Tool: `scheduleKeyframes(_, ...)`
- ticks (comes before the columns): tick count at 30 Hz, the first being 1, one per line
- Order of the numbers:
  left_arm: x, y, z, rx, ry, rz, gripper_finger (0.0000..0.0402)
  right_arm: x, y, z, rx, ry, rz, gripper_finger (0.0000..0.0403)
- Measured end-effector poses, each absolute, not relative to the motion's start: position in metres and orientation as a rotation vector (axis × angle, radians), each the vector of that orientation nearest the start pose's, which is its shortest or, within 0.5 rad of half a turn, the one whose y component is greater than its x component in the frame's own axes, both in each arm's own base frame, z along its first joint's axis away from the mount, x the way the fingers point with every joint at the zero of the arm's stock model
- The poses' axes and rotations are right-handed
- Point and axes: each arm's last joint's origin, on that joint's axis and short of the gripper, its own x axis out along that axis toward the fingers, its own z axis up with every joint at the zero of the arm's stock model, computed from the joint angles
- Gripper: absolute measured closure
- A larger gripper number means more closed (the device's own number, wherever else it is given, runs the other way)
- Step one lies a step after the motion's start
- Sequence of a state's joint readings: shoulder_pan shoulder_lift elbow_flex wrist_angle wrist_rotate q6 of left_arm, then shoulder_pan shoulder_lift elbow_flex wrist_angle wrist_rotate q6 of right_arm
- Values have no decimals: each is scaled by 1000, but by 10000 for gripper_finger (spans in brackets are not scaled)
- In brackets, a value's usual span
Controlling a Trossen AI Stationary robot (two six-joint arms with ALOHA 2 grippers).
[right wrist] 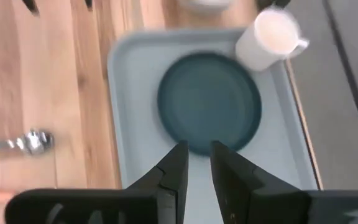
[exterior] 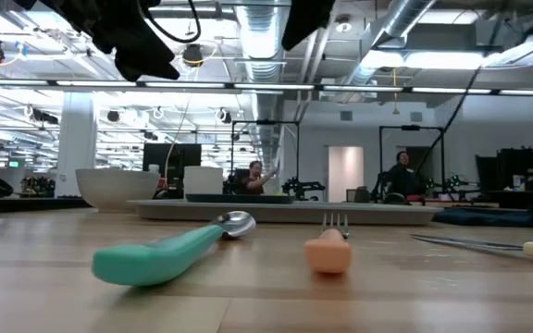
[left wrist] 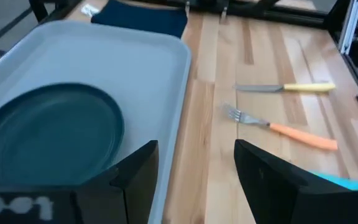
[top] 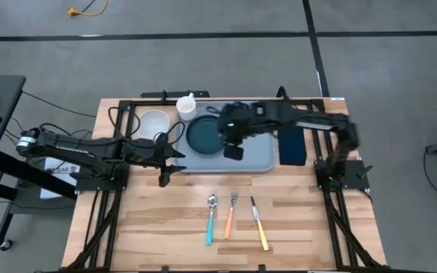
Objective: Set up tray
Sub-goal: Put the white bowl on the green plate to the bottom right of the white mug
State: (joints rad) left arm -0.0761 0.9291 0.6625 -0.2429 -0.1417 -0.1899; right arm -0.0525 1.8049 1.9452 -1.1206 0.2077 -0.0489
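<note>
On the pale slatted wooden table (top: 158, 220), centre of the high view, lies one large grey-blue rectangular plastic tray (top: 260, 155) with rounded corners and a low rim. One round dark teal plate (top: 203, 136) sits on its left half, and one white mug (top: 187, 105) stands at its upper left corner. One shallow white bowl (top: 154, 121) rests on the wood just left of the tray; one dark navy folded napkin (top: 292, 146) lies just right of it. Below the tray, three utensils lie side by side: one teal-handled spoon (top: 211, 220), one orange-handled fork (top: 231, 214), one yellow-handled knife (top: 259, 224).

From the left of the frame, the left gripper (top: 165, 176) reaches out low by the tray's lower left corner, fingers half open and empty. From the right, the right gripper (top: 234, 149) hangs over the tray at the plate's right edge, its fingers drawn near together with a slim gap, pinching nothing.
</note>
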Motion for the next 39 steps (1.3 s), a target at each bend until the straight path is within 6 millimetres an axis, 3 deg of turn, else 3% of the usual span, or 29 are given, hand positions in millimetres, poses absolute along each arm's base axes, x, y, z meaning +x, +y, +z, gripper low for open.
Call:
scheduleKeyframes(3, 198, -11, 258, -153, 530, 126, 203, 342, -23, 363, -76, 900, -239, 340)
scheduleKeyframes(6, 194, -9, 254, -190, 572, 206, 203, 316, -18, 337, -38, 803, -252, 340)
scheduleKeyframes(12, 179, -2, 253, -175, 696, 449, 203, 280, -13, 278, 28, 604, -257, 340)
scheduleKeyframes(16, 170, 4, 259, -172, 774, 633, 203, 264, -10, 252, 67, 520, -256, 340)
scheduleKeyframes(23, 161, 22, 267, -334, 879, 686, 203, 264, 5, 226, 40, 246, -179, 340)
scheduleKeyframes(32, 156, 67, 257, -478, 1030, 700, 203, 286, 29, 211, 13, 121, -90, 340)
scheduleKeyframes(39, 166, 99, 241, -453, 1243, 677, 203, 293, 40, 200, -25, 99, -56, 340)
